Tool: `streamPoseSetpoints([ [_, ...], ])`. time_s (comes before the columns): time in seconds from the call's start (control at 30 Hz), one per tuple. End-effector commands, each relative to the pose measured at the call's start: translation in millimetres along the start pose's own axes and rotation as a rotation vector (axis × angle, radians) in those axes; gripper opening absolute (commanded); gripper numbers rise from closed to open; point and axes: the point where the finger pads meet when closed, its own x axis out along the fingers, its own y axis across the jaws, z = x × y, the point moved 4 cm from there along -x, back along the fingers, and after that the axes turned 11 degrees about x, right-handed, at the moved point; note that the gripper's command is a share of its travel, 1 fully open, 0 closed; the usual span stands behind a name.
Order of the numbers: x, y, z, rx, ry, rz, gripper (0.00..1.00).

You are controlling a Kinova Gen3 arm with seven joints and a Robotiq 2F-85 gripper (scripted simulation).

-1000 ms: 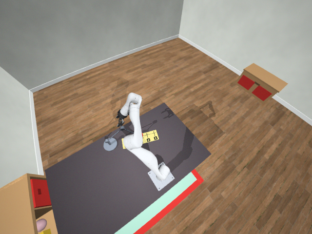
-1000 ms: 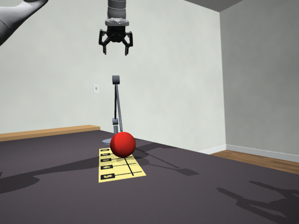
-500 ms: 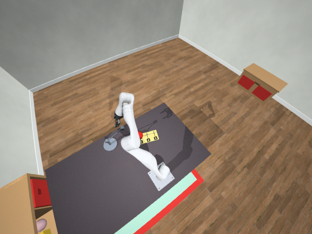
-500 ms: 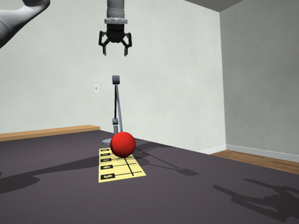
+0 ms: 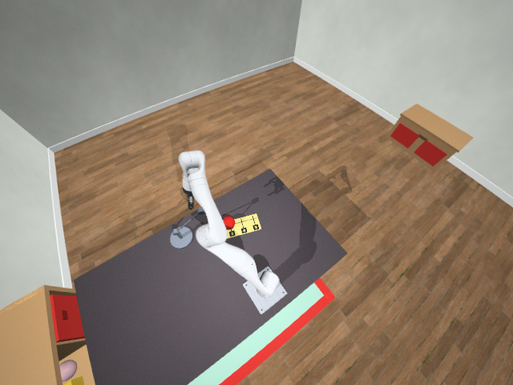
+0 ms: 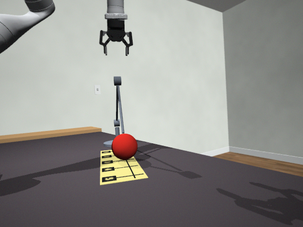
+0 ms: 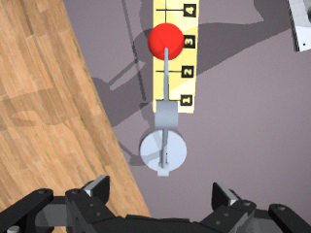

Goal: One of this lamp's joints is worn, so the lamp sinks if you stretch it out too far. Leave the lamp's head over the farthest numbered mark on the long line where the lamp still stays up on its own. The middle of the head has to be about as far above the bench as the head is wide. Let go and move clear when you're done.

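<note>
The lamp has a round grey base (image 7: 163, 150), thin grey arms with a raised elbow joint (image 6: 117, 81), and a red ball head (image 6: 124, 146). In the wrist view the head (image 7: 167, 42) sits over the long line of the yellow strip (image 7: 175, 39), beside mark 3, with mark 4 beyond it. The head hangs a little above the bench. My gripper (image 6: 116, 51) is open and empty, high above the lamp's elbow, touching nothing. In the top view the arm partly hides the head (image 5: 228, 222) and the strip (image 5: 244, 225).
The dark bench's back edge runs close behind the lamp base, with wood floor (image 7: 46, 91) beyond. The robot's mounting plate (image 5: 264, 294) is near the front edge. A wooden shelf with red bins (image 5: 62, 317) stands at the left corner.
</note>
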Motion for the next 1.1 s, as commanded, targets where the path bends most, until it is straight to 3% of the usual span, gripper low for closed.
streamPoseSetpoints([
  [0.0,2.0,-0.9,4.6,-0.013,0.044,-0.012,1.00],
  [0.23,1.2,0.7,8.3,-0.012,0.161,-0.041,1.00],
  [0.3,1.2,0.7,8.3,-0.012,0.161,-0.041,1.00],
  [0.8,0.8,7.0,17.6,-0.016,0.407,-0.105,1.00],
  [0.87,0.8,7.0,17.6,-0.016,0.407,-0.105,1.00],
  [1.07,25.3,8.1,18.6,-0.020,0.418,-0.106,1.00],
])
